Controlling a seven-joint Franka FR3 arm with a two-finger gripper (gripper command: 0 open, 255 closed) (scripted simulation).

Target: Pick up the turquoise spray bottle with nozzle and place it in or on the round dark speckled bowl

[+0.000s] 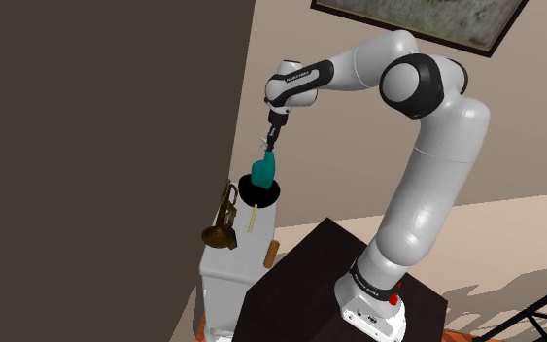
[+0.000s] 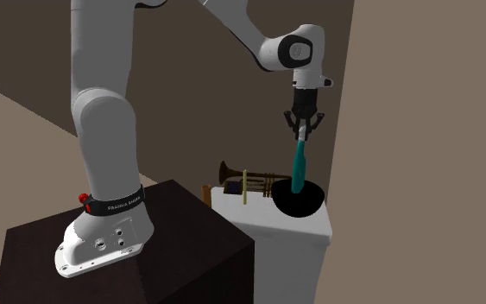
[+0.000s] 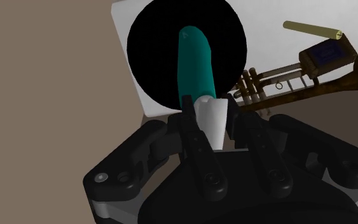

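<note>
hand (image 3: pixel 209 109) clenched on the white nozzle of the teal spray bottle (image 3: pixel 195 63), one finger each side, both touching. bottle hangs near upright under hand, lower end down inside the round black bowl (image 2: pixel 299 202). bowl sits on white bench (image 2: pixel 275 229) by the wall, brass trumpet (image 2: pixel 251 180) just beside it

We see the black tool (image 1: pixel 272 139) gripping a turquoise spray bottle (image 1: pixel 264 171) — base inside a round black bowl (image 1: pixel 259 193) on the white surface (image 1: pixel 224 277), beside a brass trumpet (image 1: pixel 224 219).
</note>
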